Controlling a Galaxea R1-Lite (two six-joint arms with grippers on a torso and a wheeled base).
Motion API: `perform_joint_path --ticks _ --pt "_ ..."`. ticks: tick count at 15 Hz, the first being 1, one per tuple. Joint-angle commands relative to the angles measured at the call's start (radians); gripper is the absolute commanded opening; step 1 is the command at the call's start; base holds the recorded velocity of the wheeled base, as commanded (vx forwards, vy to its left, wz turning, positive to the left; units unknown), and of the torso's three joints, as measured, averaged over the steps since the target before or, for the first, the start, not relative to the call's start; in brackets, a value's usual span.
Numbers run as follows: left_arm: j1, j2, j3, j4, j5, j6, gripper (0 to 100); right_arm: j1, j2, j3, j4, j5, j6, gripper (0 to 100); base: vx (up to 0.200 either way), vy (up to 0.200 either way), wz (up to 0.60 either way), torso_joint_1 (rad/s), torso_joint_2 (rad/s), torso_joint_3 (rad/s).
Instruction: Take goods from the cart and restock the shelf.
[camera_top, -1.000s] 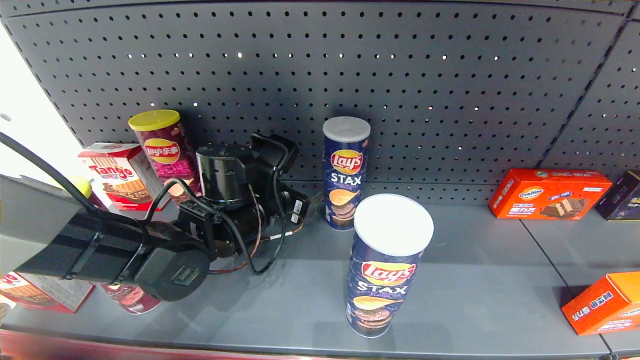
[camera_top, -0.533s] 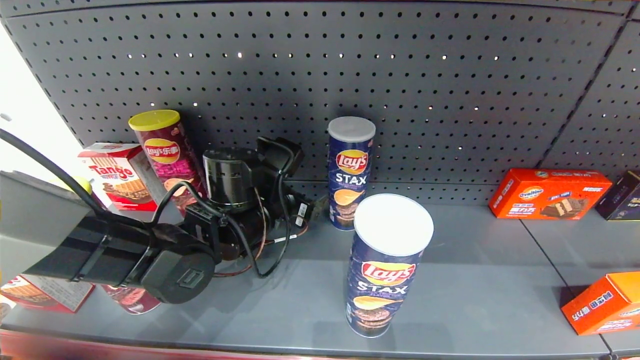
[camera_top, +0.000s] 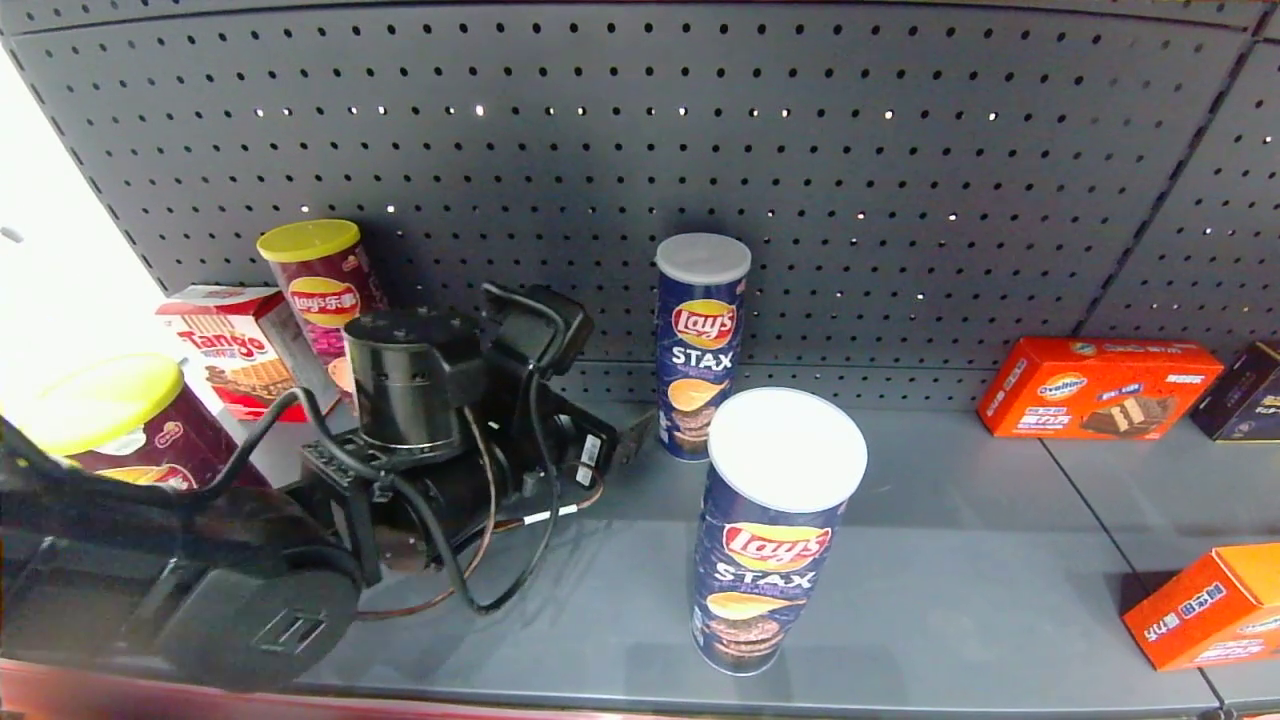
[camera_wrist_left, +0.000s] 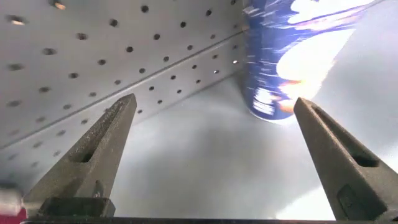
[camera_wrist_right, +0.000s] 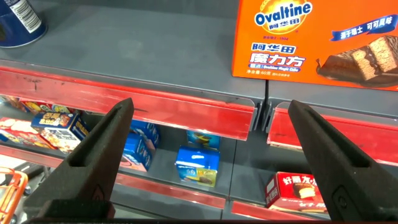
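My left gripper (camera_top: 628, 438) hangs open and empty at centre-left of the head view, low over the grey metal shelf (camera_top: 960, 540). It is just left of the tall blue cylindrical chip can with a grey lid (camera_top: 700, 345), which stands upright near the pegboard back wall (camera_top: 600, 150). My right gripper (camera_wrist_right: 210, 104) is open too, empty, facing the shelf's red front strip (camera_wrist_right: 186, 99).

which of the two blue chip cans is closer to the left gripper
The grey-lidded blue can by the pegboard, just beyond the left gripper; the white-lidded can stands farther forward.
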Motion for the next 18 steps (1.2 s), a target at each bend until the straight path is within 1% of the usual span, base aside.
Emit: perform_joint_path --ticks 1,2,3,4,5,6,7,8,9,10,11,12,13,14,15,16,17,18 --pt "-0.059 -0.17 0.113 -0.007 0.037 -0.013 100 0.0 0.001 0.0 0.0 0.001 -0.001 100 0.0 0.0 0.0 0.0 0.0 0.0" --pt "-0.088 -0.229 0.158 -0.007 0.04 -0.028 100 0.002 0.002 0.0 -0.001 0.001 -0.001 100 0.0 0.0 0.0 0.0 0.0 0.0" --pt "-0.116 -0.293 0.204 -0.007 0.047 -0.051 100 0.0 0.001 0.0 0.0 0.001 -0.001 100 0.0 0.0 0.0 0.0 0.0 0.0" --pt "-0.156 -0.365 0.251 -0.013 0.058 -0.063 100 0.0 0.001 0.0 0.0 0.001 -0.001 100 0.0 0.0 0.0 0.0 0.0 0.0" --pt "-0.191 -0.44 0.31 -0.02 0.069 -0.066 100 0.0 0.001 0.0 -0.001 0.001 -0.001 100 0.0 0.0 0.0 0.0 0.0 0.0" --pt "-0.223 -0.537 0.386 -0.014 0.066 -0.065 100 0.0 0.001 0.0 0.0 0.001 -0.001 100 0.0 0.0 0.0 0.0 0.0 0.0" --pt "-0.243 -0.617 0.468 -0.01 0.063 -0.066 100 0.0 0.002 0.0 -0.001 0.001 -0.001 100 0.0 0.0 0.0 0.0 0.0 0.0" --pt "-0.285 -0.717 0.563 -0.01 0.063 -0.063 100 0.0 0.001 0.0 0.0 0.001 -0.001 100 0.0 0.0 0.0 0.0 0.0 0.0" --pt "-0.308 -0.766 0.601 -0.008 0.061 -0.062 100 0.002 0.001 0.0 0.0 0.001 0.001 100 0.0 0.0 0.0 0.0 0.0 0.0" --pt "-0.381 -0.908 0.701 0.0 0.066 -0.06 100 0.0 0.001 0.0 0.0 0.001 -0.001 100 0.0 0.0 0.0 0.0 0.0 0.0" --pt "-0.401 -0.977 0.729 0.036 0.067 -0.06 100 0.002 0.001 0.0 0.0 0.001 -0.001 100 0.0 0.0 0.0 0.0 0.0 0.0" --pt "-0.403 -1.023 0.73 0.096 0.061 -0.059 100 0.0 0.001 0.0 0.0 0.001 -0.001 100 0.0 0.0 0.0 0.0 0.0 0.0" --pt "-0.397 -1.052 0.73 0.13 0.06 -0.059 100 0.0 0.001 0.0 0.0 0.001 -0.001 100 0.0 0.0 0.0 0.0 0.0 0.0" --pt "-0.338 -1.203 0.736 0.271 0.044 -0.057 100 0.0 0.001 0.0 0.0 0.001 -0.001 100 0.0 0.0 0.0 0.0 0.0 0.0" --pt "-0.292 -1.322 0.755 0.343 -0.005 -0.053 100 0.0 0.001 0.0 0.0 0.001 -0.001 100 0.0 0.0 0.0 0.0 0.0 0.0" --pt "-0.257 -1.387 0.798 0.354 -0.054 -0.056 100 0.002 0.001 0.0 0.0 0.001 -0.001 100 0.0 0.0 0.0 0.0 0.0 0.0" --pt "-0.199 -1.415 0.822 0.372 -0.095 -0.059 100 0.0 0.002 0.0 0.0 0.001 -0.001 100 0.0 0.0 0.0 0.0 0.0 0.0" --pt "-0.199 -1.415 0.822 0.372 -0.095 -0.059 100 0.0 0.002 0.0 0.0 0.001 -0.001 100 0.0 0.0 0.0 0.0 0.0 0.0"
